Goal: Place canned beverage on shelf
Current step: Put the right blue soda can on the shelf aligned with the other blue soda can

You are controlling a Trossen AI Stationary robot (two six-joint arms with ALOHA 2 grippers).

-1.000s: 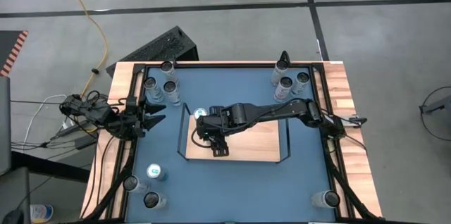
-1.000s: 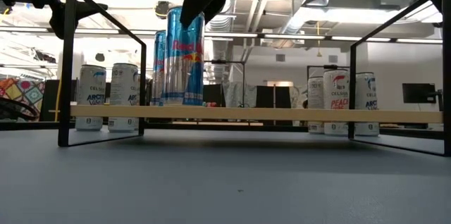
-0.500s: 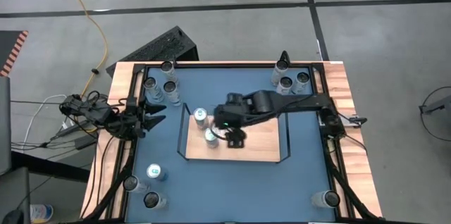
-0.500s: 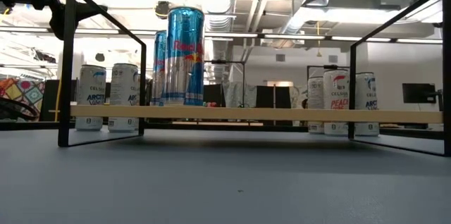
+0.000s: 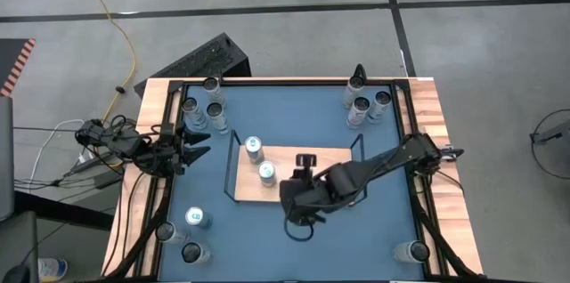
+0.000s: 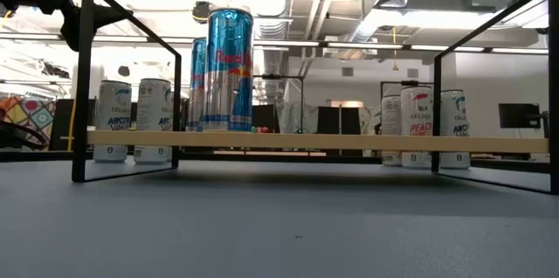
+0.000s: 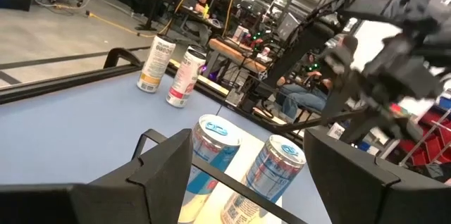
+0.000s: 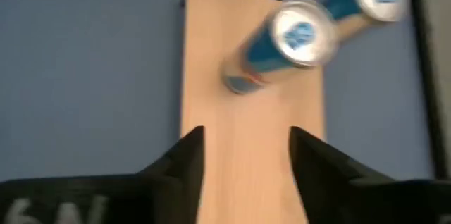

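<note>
Here, two cans (image 5: pixel 260 161) stand on the shelf (image 5: pixel 329 160) — right end effector (image 8: pixel 243 155) parted, empty, above.

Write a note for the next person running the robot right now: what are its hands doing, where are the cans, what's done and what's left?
Right gripper: open, empty, above the shelf's front edge, near the two blue cans.
Left gripper: open, empty, waiting at the table's left edge.
Cans: two tall blue cans stand upright on the shelf's left end. Others stand in groups at the back-left, back-right, front-left and one at the front-right of the table.
Done: two cans shelved.
Left: pick the next can off the table, probably, and shelve it.
</note>
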